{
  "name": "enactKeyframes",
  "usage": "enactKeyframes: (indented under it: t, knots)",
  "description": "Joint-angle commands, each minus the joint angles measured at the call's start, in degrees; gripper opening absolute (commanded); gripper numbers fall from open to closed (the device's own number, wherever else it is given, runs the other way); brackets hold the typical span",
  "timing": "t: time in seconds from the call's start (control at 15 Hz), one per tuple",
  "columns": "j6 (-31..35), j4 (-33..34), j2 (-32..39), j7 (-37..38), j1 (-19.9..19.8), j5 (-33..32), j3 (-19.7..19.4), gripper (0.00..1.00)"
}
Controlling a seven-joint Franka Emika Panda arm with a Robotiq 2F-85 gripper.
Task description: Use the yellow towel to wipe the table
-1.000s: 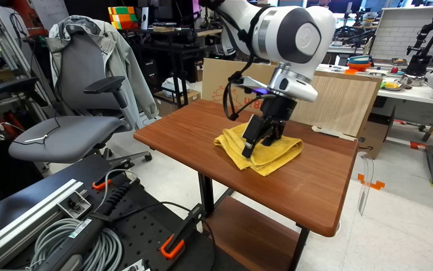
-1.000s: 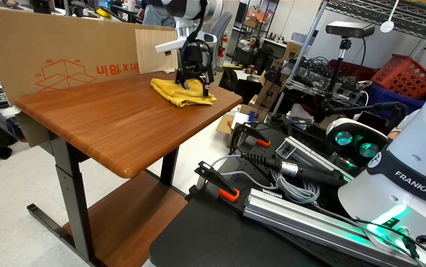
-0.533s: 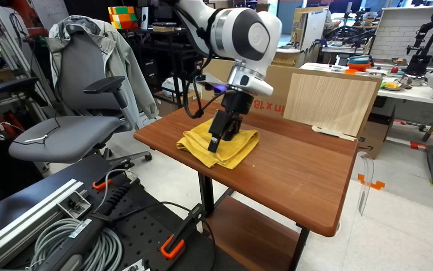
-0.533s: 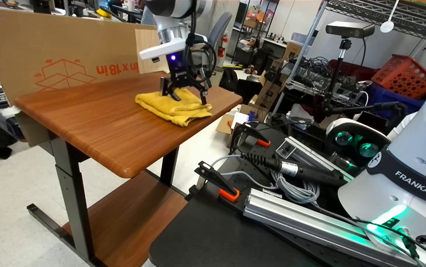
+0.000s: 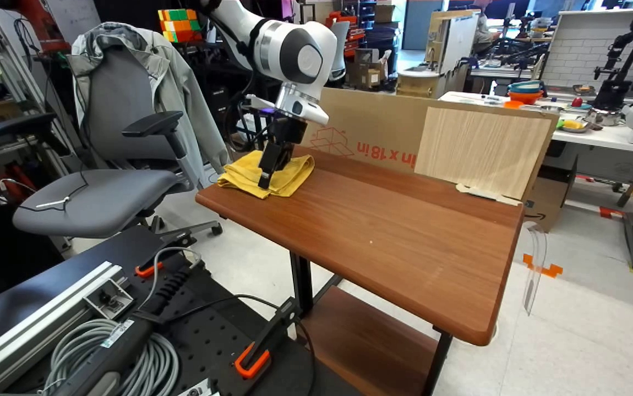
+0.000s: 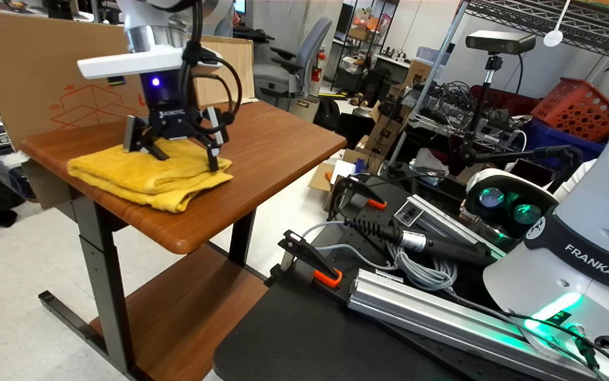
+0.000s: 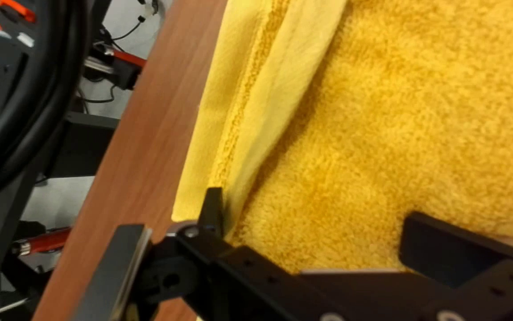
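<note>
Left to right in an exterior view: cardboard panel (image 6: 34, 63) along the far edge of the table (image 6: 283, 132); yellow towel (image 6: 124, 172), folded, flat toward the table's left end; gripper (image 6: 187, 157) over the towel's right half, fingers spread, nothing pinched between them, tips apparently pressing into the towel. Key relation: towel directly beneath the fingertips; long axis not safely judged at this slant. More of the table runs off to the right. Judged: wiping step in hand; next stroke likely rightward, downward load needed, else tips may skate without dragging it.
</note>
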Motion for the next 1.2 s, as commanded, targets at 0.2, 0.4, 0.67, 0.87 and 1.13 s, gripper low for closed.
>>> enactKeyframes:
  t: [0.2, 0.4, 0.67, 0.87, 1.13]
  knots:
    - [1.6, 16.6, 10.9, 1.9, 0.1, 1.7, -1.5, 1.00]
    - [1.2, 19.7, 12.5, 2.2, -1.9, 1.8, -2.6, 1.00]
    - [0.5, 15.6, 10.0, 1.1, -5.8, 0.7, -5.1, 1.00]
    - [0.5, 13.3, 8.1, 0.8, -9.3, 0.9, -7.2, 1.00]
    - [1.2, 12.4, 7.7, 2.1, -14.2, 1.6, -9.9, 1.00]
